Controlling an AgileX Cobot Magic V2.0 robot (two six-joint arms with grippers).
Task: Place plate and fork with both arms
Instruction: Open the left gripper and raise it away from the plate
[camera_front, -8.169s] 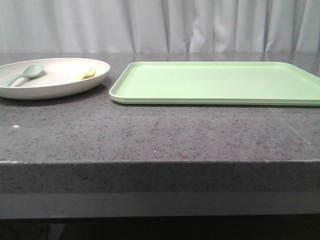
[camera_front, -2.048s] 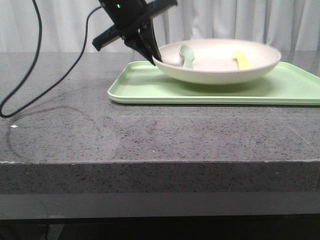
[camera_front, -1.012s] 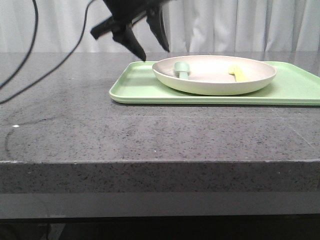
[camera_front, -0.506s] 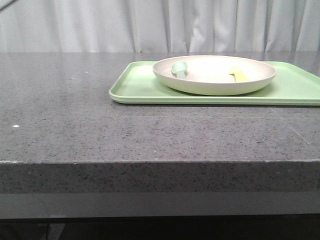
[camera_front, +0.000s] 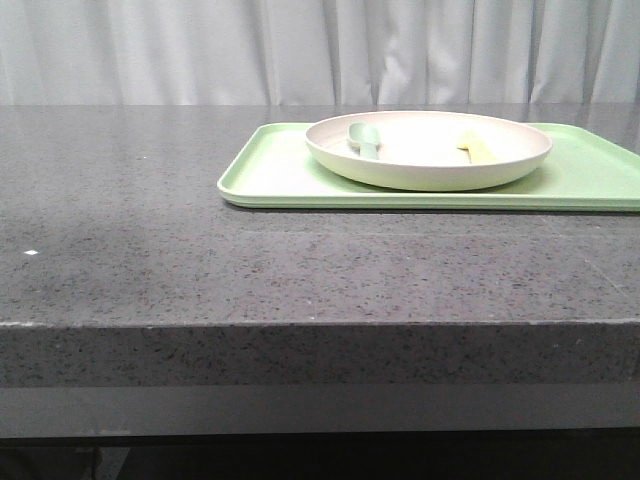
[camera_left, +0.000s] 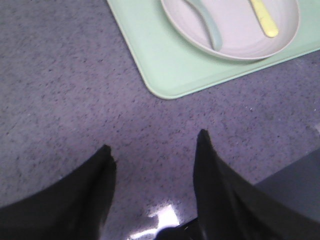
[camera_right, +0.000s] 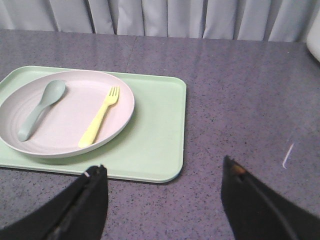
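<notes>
The cream-white plate (camera_front: 430, 150) rests on the light-green tray (camera_front: 590, 170) at the back right of the table. The pale-yellow fork (camera_front: 474, 148) lies in the plate, with a grey-green spoon (camera_front: 364, 140) beside it. The right wrist view shows the plate (camera_right: 65, 112), the fork (camera_right: 99, 123) and the spoon (camera_right: 39, 107) on the tray (camera_right: 155, 145). The left wrist view shows the plate (camera_left: 235, 30) and the fork (camera_left: 263, 18). My left gripper (camera_left: 154, 141) is open and empty above bare table, apart from the tray. My right gripper (camera_right: 162, 167) is open and empty, just off the tray's corner. Neither gripper shows in the front view.
The grey speckled stone table (camera_front: 200, 260) has its front edge near the camera. White curtains (camera_front: 320, 50) hang behind it. In the left wrist view the table edge (camera_left: 290, 170) shows beside one finger.
The left arm carried the plate with fork and spoon onto the tray, set it down, opened, and withdrew out of the front view. The spoon shifted slightly in the plate.
</notes>
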